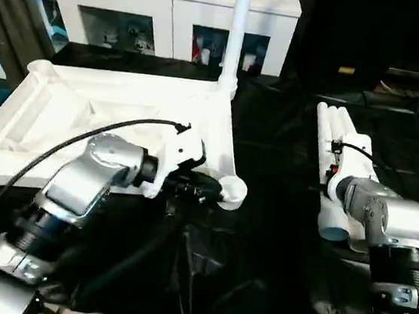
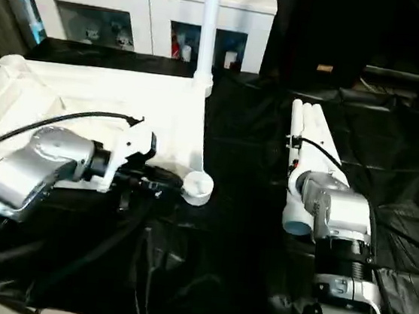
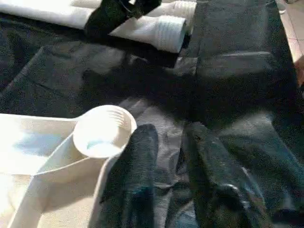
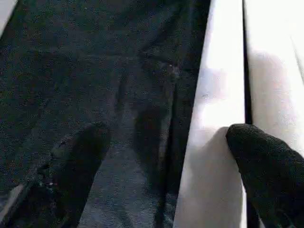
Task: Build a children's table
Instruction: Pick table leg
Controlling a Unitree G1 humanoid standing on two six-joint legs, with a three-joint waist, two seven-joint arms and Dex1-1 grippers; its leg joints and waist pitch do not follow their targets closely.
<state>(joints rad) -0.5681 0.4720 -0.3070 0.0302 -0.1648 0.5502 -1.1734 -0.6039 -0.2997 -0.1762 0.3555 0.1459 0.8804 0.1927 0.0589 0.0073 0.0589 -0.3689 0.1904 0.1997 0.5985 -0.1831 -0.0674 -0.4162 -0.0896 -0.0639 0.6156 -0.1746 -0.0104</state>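
Your tabletop [image 1: 107,123] lies ribbed side up on the black sheet [image 1: 261,231], and one leg [image 1: 237,31] already stands upright in the far corner socket, in front of the white cabinet [image 1: 173,9]. Three more legs [image 1: 337,164] lie bundled side by side on the sheet, well apart from the tabletop, out on your right.

Your left gripper [image 3: 166,142] sits just beside the near corner socket [image 3: 102,130], which is empty. Its fingers [image 3: 137,161] stand slightly apart, with nothing between them but the sheet. It looks like it's bracing or marking that corner, not holding anything.

Your right gripper [image 4: 166,156] is down over the bundle, fingers [image 4: 266,161] spread wide. One finger is at the gap between the nearest leg tube [image 4: 213,118] and the next, the other hangs over the black sheet, so the nearest leg is already between them.

You seem to be at the pick-up for leg number two. The next move, I'd say: close the right gripper on the nearest tube, lift it clear of its neighbours, then swing it over to that open near socket. Watch for the tubes rolling when you pinch one; they lie touching each other.
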